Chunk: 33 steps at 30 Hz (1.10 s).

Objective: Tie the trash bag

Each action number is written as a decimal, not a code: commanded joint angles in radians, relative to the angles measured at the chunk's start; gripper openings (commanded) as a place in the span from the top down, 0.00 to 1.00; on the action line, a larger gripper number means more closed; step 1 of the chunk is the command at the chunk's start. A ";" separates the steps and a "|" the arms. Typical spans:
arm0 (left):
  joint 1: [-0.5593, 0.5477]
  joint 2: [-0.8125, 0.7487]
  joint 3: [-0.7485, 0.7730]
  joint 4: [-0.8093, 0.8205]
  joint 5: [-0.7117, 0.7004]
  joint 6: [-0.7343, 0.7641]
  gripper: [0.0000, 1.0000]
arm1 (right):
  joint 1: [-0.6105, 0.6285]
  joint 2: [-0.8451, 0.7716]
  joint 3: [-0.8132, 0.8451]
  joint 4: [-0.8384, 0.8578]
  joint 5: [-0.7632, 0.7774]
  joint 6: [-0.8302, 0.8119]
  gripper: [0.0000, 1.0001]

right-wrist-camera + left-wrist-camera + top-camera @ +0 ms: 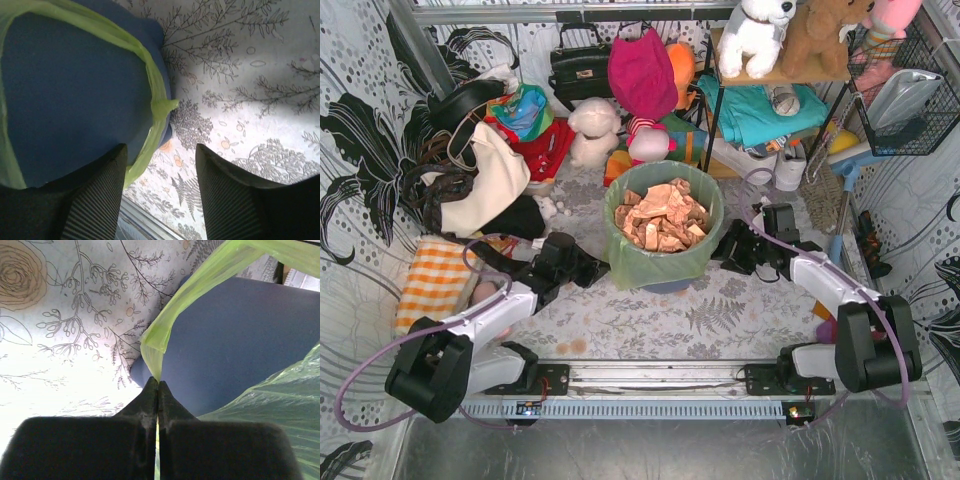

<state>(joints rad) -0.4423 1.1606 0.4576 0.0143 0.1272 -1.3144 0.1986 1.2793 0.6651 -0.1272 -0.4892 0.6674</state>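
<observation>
The light-green trash bag (665, 255) lines a blue-grey bin (667, 285) at the table's middle, with crumpled brown paper (662, 218) in it. My left gripper (592, 270) is at the bag's left side, shut on the bag's green edge (154, 347), which runs up from between my closed jaws. My right gripper (728, 250) is at the bin's right side, open and empty. In the right wrist view the bag's folded-over edge (156, 105) hangs down the bin wall (75, 95), passing just by my left finger (100, 195).
Bags, belts and cloth pile up at the back left (480, 160). Plush toys (595, 130) and a shelf (770, 100) stand behind the bin. An orange checked cloth (435, 280) lies left. A wire basket (910, 90) hangs at the right.
</observation>
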 commanded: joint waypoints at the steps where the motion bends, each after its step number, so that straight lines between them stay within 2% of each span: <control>1: 0.006 -0.017 0.043 -0.088 -0.036 0.103 0.99 | 0.015 0.058 -0.001 0.118 -0.022 0.048 0.45; 11: 0.006 -0.109 0.061 -0.125 -0.061 0.224 0.99 | 0.042 0.190 0.033 0.177 -0.022 0.037 0.53; 15: 0.005 -0.136 0.078 -0.163 -0.079 0.263 0.99 | 0.051 0.214 0.019 0.220 -0.004 0.040 0.60; 20: 0.006 -0.138 0.101 -0.189 -0.066 0.324 0.99 | 0.060 0.219 -0.007 0.248 0.030 0.037 0.80; 23: 0.006 -0.148 0.116 -0.216 -0.075 0.353 0.99 | 0.063 0.197 -0.022 0.235 0.051 0.033 1.00; 28: 0.005 -0.188 0.138 -0.246 -0.109 0.397 1.00 | 0.065 0.097 -0.034 0.138 0.120 0.013 1.00; 33: 0.006 -0.225 0.160 -0.294 -0.158 0.426 1.00 | 0.067 -0.010 -0.007 -0.092 0.281 -0.038 1.00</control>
<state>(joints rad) -0.4423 0.9653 0.5735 -0.2508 0.0364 -0.9459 0.2600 1.3441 0.6392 -0.0288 -0.3523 0.6842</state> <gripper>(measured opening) 0.012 0.003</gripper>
